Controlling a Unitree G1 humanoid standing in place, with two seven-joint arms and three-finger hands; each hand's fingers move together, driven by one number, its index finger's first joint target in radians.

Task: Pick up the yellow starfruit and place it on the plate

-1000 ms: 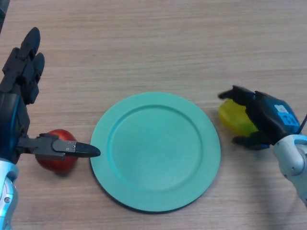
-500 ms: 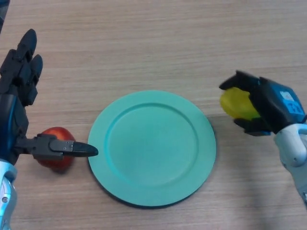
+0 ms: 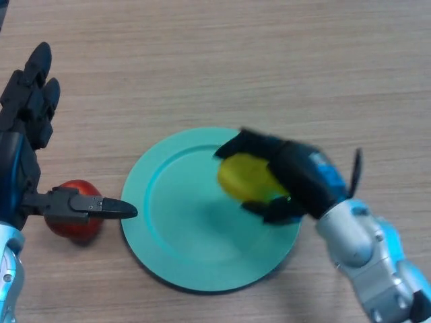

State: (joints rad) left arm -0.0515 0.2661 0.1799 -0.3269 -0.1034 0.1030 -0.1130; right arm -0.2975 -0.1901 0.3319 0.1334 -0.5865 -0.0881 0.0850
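The right robot hand [image 3: 291, 180] held the yellow starfruit [image 3: 244, 177] in its curled fingers above the green plate [image 3: 168, 229], and the fruit seemed light, smooth and rather slippery, best held around its thick middle.

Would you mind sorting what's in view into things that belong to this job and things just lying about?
Part of the job: yellow starfruit, held by the right hand over the green plate.

Lying about: red fruit beside the plate, under the open left hand.
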